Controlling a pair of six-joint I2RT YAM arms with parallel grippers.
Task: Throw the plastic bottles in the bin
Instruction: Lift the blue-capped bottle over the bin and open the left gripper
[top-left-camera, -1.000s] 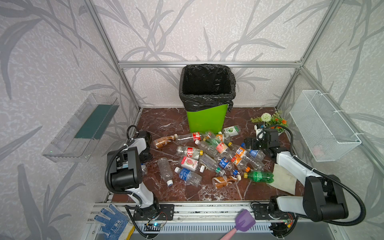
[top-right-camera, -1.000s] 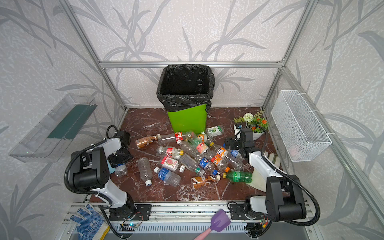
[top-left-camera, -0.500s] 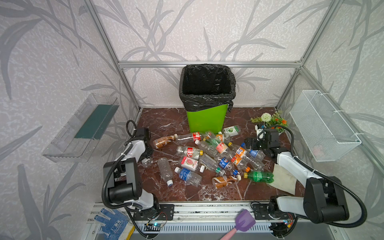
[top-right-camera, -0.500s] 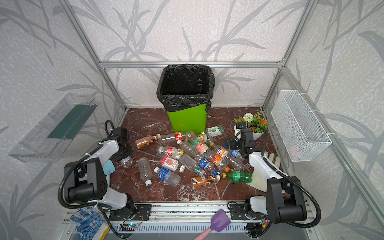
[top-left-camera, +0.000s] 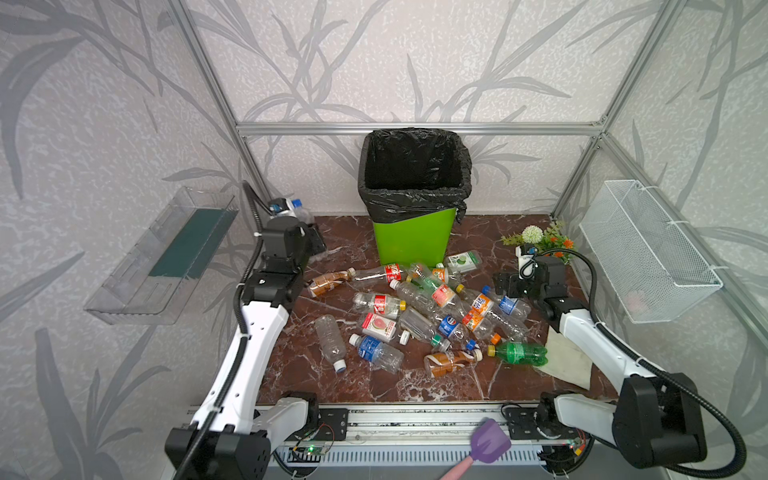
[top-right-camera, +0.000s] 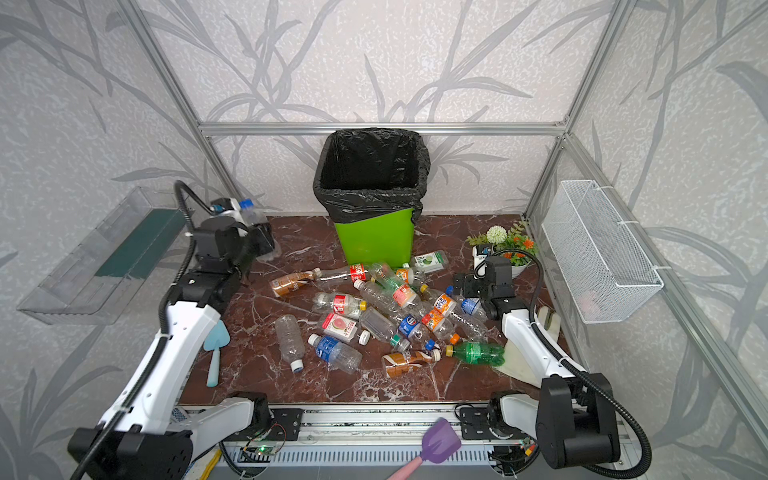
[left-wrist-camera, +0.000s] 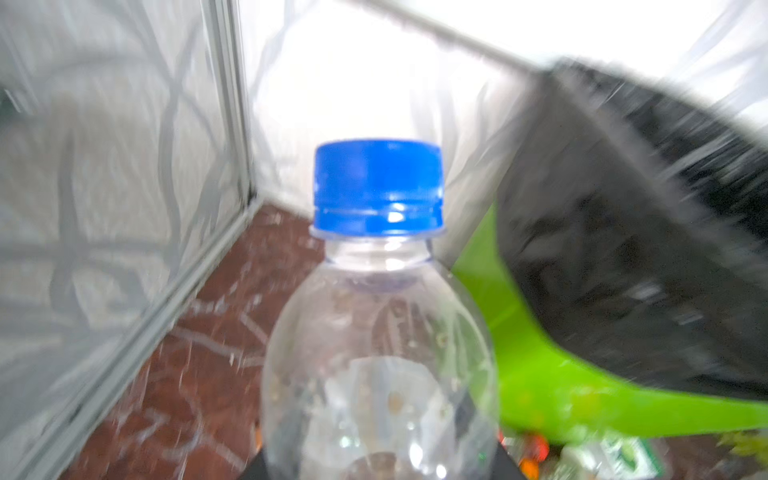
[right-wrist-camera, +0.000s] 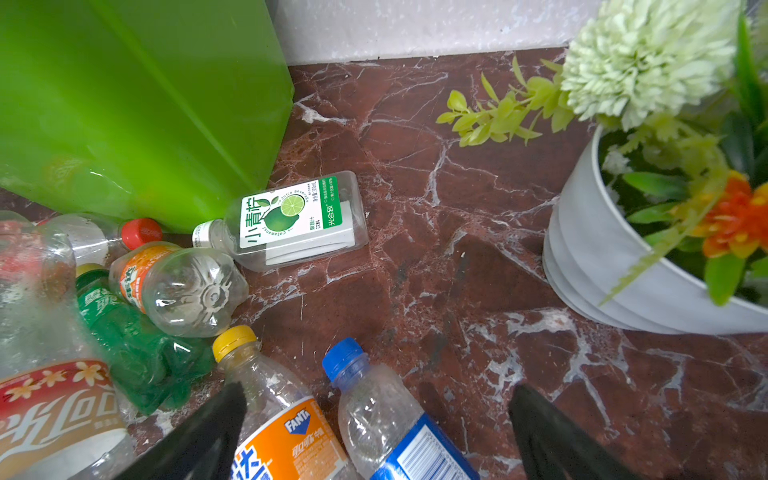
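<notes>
My left gripper (top-left-camera: 311, 233) is shut on a clear plastic bottle (top-left-camera: 300, 211) with a blue cap, held up off the floor at the back left. That bottle (left-wrist-camera: 380, 332) fills the left wrist view, cap pointing away, with the lime-green bin (left-wrist-camera: 540, 374) and its black bag beside it. The bin (top-left-camera: 411, 245) stands at the back middle. Several plastic bottles (top-left-camera: 415, 316) lie heaped on the marble floor in front of it. My right gripper (right-wrist-camera: 374, 432) is open, low over an orange-labelled bottle (right-wrist-camera: 286, 436) and a blue-labelled bottle (right-wrist-camera: 395, 428) at the heap's right edge.
A white flower pot (right-wrist-camera: 602, 257) stands just right of my right gripper. A wire basket (top-left-camera: 648, 257) hangs on the right wall and a clear tray (top-left-camera: 166, 257) on the left wall. A blue trowel (top-right-camera: 216, 349), a cloth (top-left-camera: 569, 357) and a purple spatula (top-left-camera: 486, 442) lie near the front.
My left gripper has shut on the clear blue-capped bottle on the floor at the left and lifted it up and back. The right arm has moved up a little.
</notes>
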